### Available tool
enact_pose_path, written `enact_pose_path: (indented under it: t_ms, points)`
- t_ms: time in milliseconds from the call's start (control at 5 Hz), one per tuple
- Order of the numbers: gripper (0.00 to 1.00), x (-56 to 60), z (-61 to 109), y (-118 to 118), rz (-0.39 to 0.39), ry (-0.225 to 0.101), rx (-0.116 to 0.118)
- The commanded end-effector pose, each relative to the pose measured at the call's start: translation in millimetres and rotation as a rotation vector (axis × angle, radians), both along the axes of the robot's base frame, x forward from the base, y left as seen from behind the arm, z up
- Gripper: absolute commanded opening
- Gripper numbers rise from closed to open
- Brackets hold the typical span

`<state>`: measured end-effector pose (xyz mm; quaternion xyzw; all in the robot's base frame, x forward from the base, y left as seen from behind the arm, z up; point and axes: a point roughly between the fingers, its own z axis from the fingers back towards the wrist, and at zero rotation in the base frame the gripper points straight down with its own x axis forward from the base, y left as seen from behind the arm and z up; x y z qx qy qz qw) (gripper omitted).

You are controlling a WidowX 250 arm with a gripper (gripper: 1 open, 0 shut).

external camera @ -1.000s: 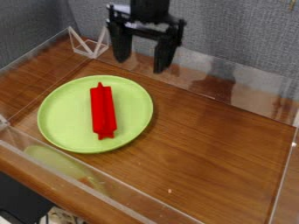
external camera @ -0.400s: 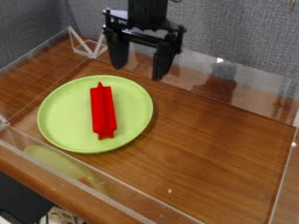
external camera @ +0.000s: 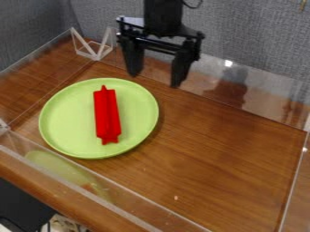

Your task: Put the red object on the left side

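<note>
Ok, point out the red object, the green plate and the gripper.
red object (external camera: 107, 114), camera view, middle of the bar.
green plate (external camera: 63, 127), camera view, bare left part.
gripper (external camera: 157, 65), camera view, midway between the fingertips.

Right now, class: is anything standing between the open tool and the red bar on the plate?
Nothing visible does. The tool, jaws open, hangs above the green plate's far right edge; the red bar lies uncovered on the plate, with only bare plate and wooden table between them.

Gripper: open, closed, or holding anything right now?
Gripper: open, fingers apart, holding nothing; above the table behind the plate.
</note>
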<state>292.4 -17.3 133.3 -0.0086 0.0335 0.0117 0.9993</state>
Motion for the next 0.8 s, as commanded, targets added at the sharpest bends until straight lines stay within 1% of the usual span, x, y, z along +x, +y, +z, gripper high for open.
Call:
enact_pose_path:
  t_ms: [0,200,400,600]
  points:
    - [1.00,20.5,13.3,-4,-0.070,-0.059,0.000]
    - [1.00,15.9,0.2,6,-0.045,-0.056,0.017]
    - [1.00,5.3,-9.4,21,0.002,-0.050,0.034]
    - [1.00,8.5,8.6,32,0.019,-0.070,0.038]
